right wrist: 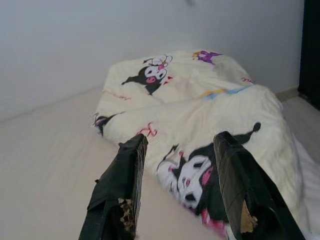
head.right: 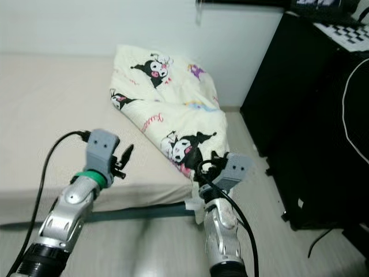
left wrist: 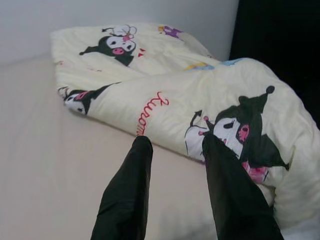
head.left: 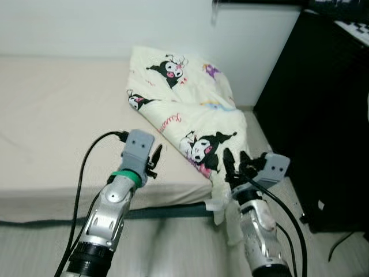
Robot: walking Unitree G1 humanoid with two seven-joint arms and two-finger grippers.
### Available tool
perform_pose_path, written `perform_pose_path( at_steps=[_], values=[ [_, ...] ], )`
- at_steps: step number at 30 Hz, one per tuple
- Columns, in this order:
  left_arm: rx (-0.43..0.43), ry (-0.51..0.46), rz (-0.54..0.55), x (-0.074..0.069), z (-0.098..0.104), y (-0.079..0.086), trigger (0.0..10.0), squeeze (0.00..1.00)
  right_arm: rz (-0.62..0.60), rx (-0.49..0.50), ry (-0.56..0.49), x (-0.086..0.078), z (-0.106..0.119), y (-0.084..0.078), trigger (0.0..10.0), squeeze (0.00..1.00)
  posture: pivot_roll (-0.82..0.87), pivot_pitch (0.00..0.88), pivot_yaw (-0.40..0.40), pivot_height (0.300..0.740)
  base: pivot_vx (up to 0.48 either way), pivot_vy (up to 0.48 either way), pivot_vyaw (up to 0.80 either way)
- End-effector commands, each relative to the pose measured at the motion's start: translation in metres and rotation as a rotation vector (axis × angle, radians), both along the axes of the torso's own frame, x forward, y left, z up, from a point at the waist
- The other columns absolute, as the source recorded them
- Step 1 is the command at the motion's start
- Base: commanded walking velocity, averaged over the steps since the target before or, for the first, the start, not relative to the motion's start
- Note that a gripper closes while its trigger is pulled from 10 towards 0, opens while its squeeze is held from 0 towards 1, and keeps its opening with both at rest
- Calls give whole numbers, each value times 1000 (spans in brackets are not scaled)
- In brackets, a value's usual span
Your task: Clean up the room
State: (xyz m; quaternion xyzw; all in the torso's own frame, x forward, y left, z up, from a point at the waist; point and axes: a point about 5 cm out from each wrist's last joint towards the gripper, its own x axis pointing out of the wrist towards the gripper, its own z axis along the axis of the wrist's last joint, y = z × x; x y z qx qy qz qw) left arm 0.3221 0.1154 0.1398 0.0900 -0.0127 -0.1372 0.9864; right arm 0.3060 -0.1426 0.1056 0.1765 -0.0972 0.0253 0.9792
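From the head cameras, a crumpled quilt (head.left: 190,109) printed with cartoon figures lies at the bed's (head.left: 52,127) right end against the wall (head.left: 115,26), at about 1 o'clock from the robot, one corner spilling over the mattress edge toward the floor (head.left: 173,248); a black cabinet (head.left: 323,115) stands at 3 o'clock. The left gripper (head.left: 154,158) is raised over the bed edge at 11 o'clock, short of the quilt, forearm angled up and forward. The right gripper (head.left: 233,164) reaches in at 1 o'clock and hovers short of the quilt, wrist bent toward the fabric. In the left wrist view, the left jaws stand open, pointing at the quilt's near fold with bare sheet beneath them. In the right wrist view, the right jaws are spread wide, framing the printed figure, nothing held. The step looks like taking hold of the quilt to straighten it; it would go best if each gripper pinched a separate edge, a thin fold rather than bulk, and lifted together so the dangling corner clears the floor.
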Motion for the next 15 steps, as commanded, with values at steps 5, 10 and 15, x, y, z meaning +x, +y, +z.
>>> perform_pose_path(
  at_steps=[5, 10, 15],
  values=[
    [-4, 8, -16, -3, -3, -4, 10000, 0, 5, 2, 22, -3, -6, -1, 10000, 0, 76, 96, 34, 740, 0, 0, 0],
    [-1, 6, -17, -2, -2, -3, 10000, 0, 15, -21, 35, -4, -8, 3, 10000, 0, 75, 94, 37, 735, 0, 0, 0],
    [0, 6, -19, -2, -2, -3, 10000, 0, 12, -20, 37, -4, -9, 4, 10000, 0, 75, 94, 37, 720, 0, 0, 0]
  ],
)
